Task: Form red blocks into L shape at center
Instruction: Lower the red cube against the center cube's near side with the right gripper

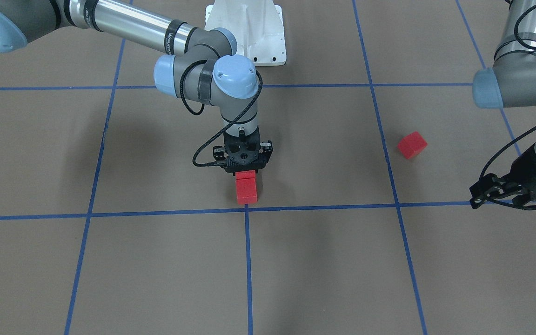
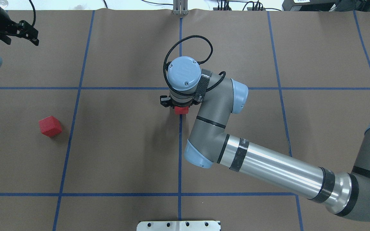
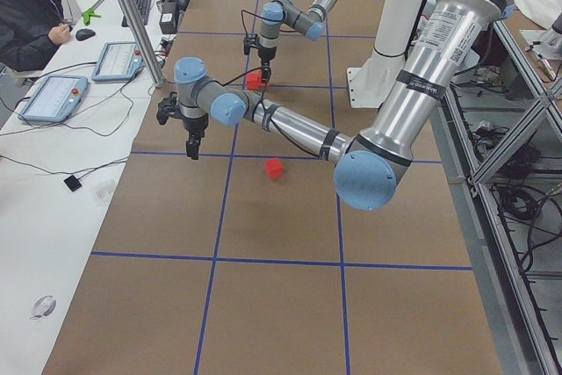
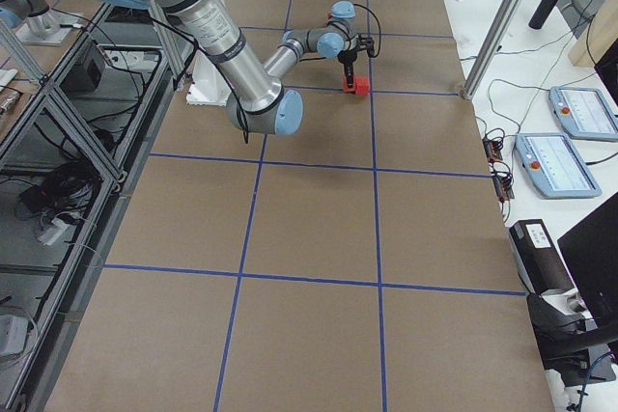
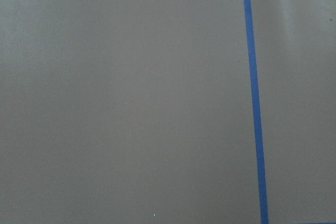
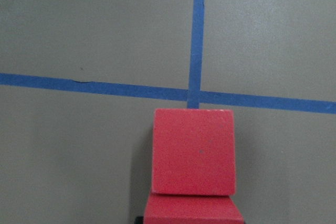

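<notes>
A: Step in hand: seating the second cube. The right claw [image 1: 245, 171] stands plumb over the rear block [image 1: 245, 174]. That block touches the front block [image 1: 246, 190]. Both lie on the robot's side of the center [image 1: 246, 209], with the front block's far edge at the tape.

B: Jaws?

A: Visible under the wrist. Clamped on the rear block. The left claw [image 2: 32, 37] hangs over the far left part of the bench [image 1: 319, 279], spread open.

B: How to do it well?

A: Probably this: faces flush, edges square to the tape, a full release, then a straight rise so nothing drags.

B: Count.

A: Red blocks: three. Two are joined. One stray block [image 1: 412, 144] lies well apart on the left arm's side, and it belongs beside an end block as the foot of the L. Claws: two. Center: one.
</notes>
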`<state>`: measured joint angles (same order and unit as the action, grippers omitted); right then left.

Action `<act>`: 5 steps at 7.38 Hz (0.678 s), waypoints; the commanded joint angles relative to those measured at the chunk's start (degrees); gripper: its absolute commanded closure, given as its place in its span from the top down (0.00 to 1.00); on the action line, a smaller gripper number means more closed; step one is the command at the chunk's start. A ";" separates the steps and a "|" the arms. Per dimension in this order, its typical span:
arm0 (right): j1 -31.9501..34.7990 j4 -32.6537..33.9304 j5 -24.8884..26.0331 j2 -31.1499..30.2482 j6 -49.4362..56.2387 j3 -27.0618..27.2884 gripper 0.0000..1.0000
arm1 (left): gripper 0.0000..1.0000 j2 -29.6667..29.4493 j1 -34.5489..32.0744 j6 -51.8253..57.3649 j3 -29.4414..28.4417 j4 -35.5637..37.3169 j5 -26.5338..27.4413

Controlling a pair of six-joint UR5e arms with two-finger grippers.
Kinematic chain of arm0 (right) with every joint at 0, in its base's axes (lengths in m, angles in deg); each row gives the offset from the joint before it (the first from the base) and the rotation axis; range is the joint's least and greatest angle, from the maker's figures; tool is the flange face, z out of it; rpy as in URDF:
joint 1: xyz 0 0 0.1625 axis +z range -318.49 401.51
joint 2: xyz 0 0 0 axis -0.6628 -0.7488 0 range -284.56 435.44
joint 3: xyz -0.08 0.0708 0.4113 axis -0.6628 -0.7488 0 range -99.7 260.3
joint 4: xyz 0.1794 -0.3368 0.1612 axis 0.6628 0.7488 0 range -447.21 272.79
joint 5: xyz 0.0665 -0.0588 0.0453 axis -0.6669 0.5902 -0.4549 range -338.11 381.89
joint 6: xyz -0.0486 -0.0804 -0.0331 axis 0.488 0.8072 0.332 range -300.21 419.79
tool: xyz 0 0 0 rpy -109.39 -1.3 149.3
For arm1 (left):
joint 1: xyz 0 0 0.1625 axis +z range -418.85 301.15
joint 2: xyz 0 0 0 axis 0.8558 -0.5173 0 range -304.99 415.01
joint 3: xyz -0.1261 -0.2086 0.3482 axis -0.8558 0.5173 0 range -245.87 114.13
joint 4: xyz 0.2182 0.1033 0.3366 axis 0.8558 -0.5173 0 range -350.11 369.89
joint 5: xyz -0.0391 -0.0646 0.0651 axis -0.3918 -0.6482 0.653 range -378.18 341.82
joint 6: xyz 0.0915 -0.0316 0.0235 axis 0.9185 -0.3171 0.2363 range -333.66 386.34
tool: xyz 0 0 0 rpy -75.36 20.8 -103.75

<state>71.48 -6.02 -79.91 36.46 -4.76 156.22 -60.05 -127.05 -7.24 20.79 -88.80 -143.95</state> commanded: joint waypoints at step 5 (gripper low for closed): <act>0.00 -0.06 0.37 -0.13 -0.05 -0.16 0.33 | 1.00 -0.08 0.00 -0.08 0.00 -0.01 0.00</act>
<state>71.48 -6.10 -79.61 36.39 -4.81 156.12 -60.06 -127.06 -7.32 20.79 -88.81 -143.95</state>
